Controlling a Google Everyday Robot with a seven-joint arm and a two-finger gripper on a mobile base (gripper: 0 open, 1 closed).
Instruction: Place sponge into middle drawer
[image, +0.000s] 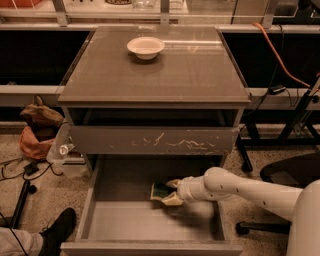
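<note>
Item: small rectangular sponge (159, 190), dark green layer over pale yellow body. Location: lower centre of frame, inside the wide grey metal middle drawer (135, 225), which stands pulled open, over the back part of its floor.

Holder: white two-finger gripper (169, 193), reaching in from the lower right, its fingers pinching the sponge.

Status: drawer open, sponge carried inside; release and withdrawal appear to be outstanding. Whether the sponge touches the floor cannot be told.

Also present: round white bowl (145, 47) on the cabinet top, upper centre.
</note>
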